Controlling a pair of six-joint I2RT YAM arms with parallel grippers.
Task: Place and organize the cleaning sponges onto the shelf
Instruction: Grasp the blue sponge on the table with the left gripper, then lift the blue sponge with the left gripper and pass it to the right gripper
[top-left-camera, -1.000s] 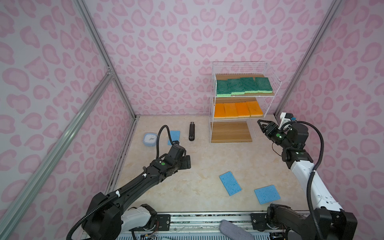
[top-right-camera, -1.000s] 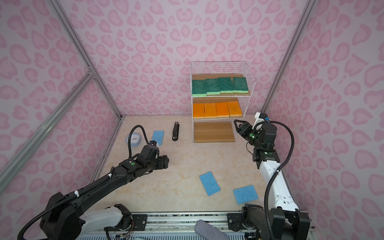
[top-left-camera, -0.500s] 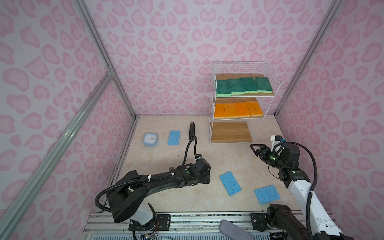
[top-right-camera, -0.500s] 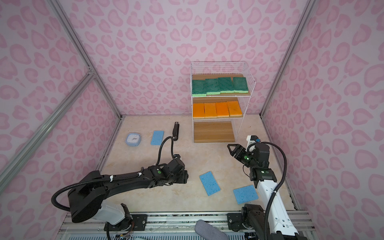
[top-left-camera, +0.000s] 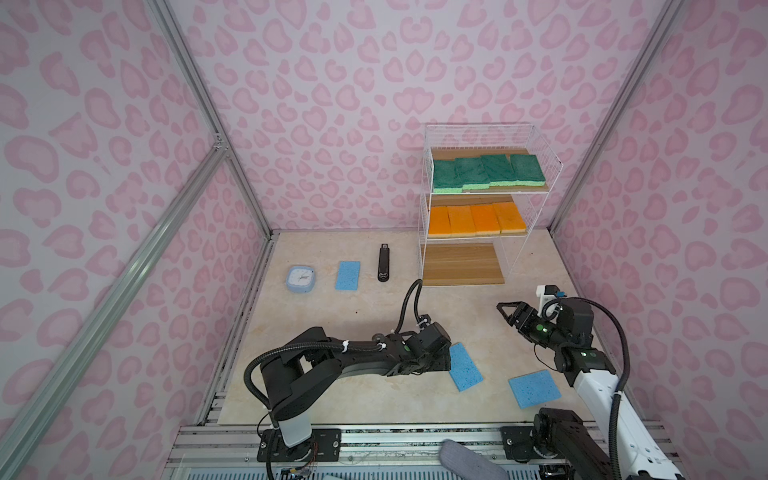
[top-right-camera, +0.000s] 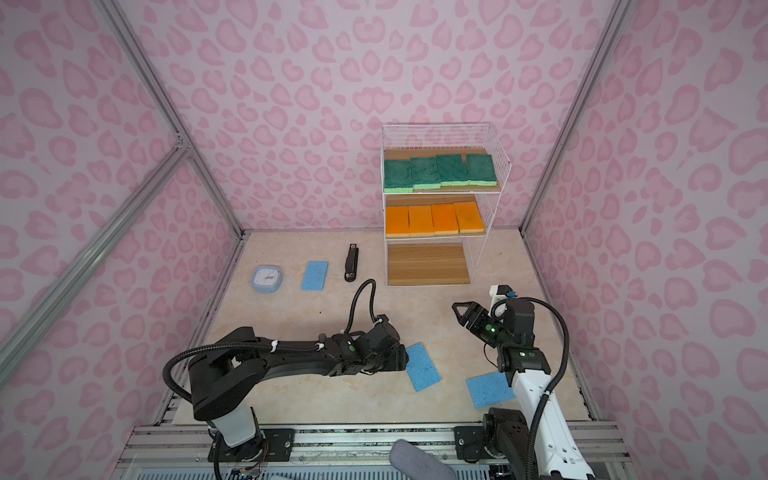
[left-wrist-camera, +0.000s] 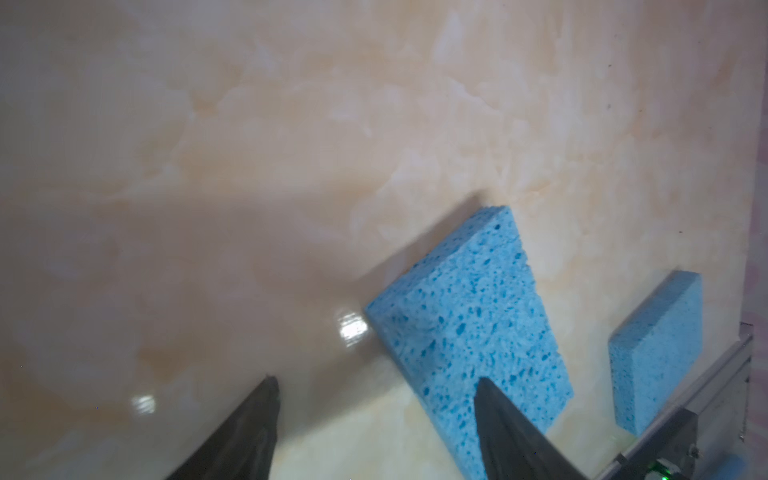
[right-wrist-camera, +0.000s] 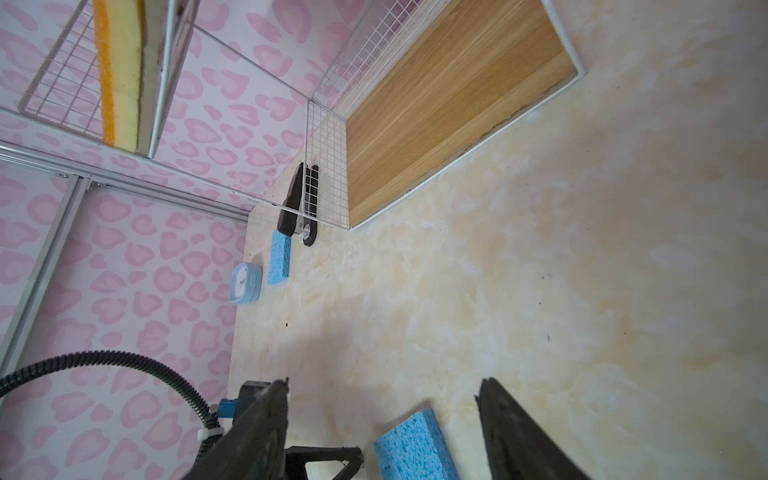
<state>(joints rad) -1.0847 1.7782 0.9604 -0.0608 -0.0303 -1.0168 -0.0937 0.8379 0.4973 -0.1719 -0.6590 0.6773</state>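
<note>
The shelf (top-left-camera: 424, 232), a white wire rack, stands at the back right. Several green sponges (top-left-camera: 486, 172) fill its top board, several orange ones (top-left-camera: 476, 219) the middle board, and the bottom board (top-left-camera: 461, 264) is bare. Three blue sponges lie on the floor: back left (top-left-camera: 348, 275), front middle (top-left-camera: 465, 366), front right (top-left-camera: 534, 388). My left gripper (left-wrist-camera: 376, 380) is open, low at the front-middle sponge (left-wrist-camera: 465, 316), one finger over its edge. Above the floor, right of the middle, my right gripper (top-left-camera: 508, 312) hangs open and empty.
A light-blue clock (top-left-camera: 300, 279) and a black stapler (top-left-camera: 384, 264) lie at the back left, either side of the back-left blue sponge. Pink walls close in three sides. A metal rail (top-left-camera: 374, 436) runs along the front edge.
My left arm has swept from the left middle of the floor to the front-middle blue sponge. My right arm has drawn back from the shelf toward the front, its jaws wider.
</note>
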